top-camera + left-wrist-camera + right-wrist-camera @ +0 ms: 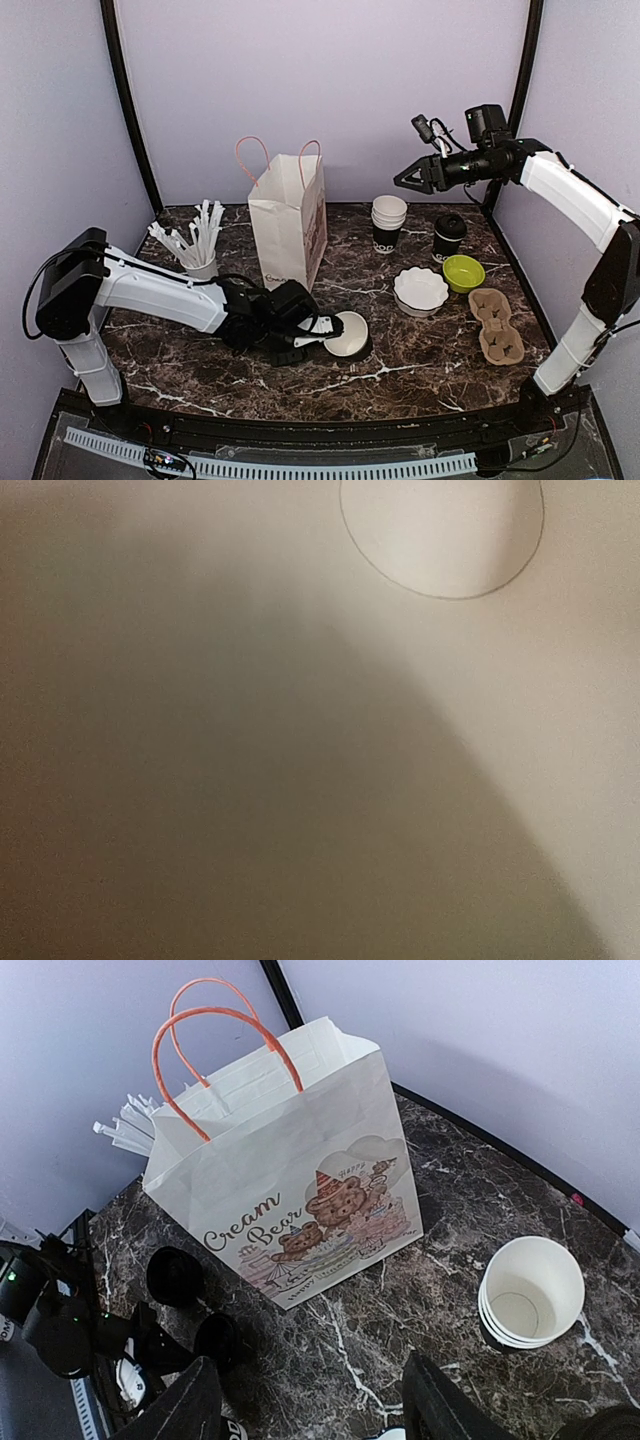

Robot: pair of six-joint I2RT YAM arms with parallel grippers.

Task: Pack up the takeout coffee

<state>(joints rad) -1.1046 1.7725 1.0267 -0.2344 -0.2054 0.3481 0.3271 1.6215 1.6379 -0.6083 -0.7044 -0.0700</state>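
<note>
Coffee cup [449, 238] near the surface's far right corner looks light, crushable: hold mid-wall, below the lid [450, 222]. Right hand [405, 178] spread; left hand [322, 329] unreadable.

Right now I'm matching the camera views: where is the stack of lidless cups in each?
Top external: stack of lidless cups upper middle, just right of the paper bag.
Left wrist: not in it; only a blurred pale surface.
Right wrist: lower right, right of the paper bag.
Shared landmark: the paper bag.
</note>
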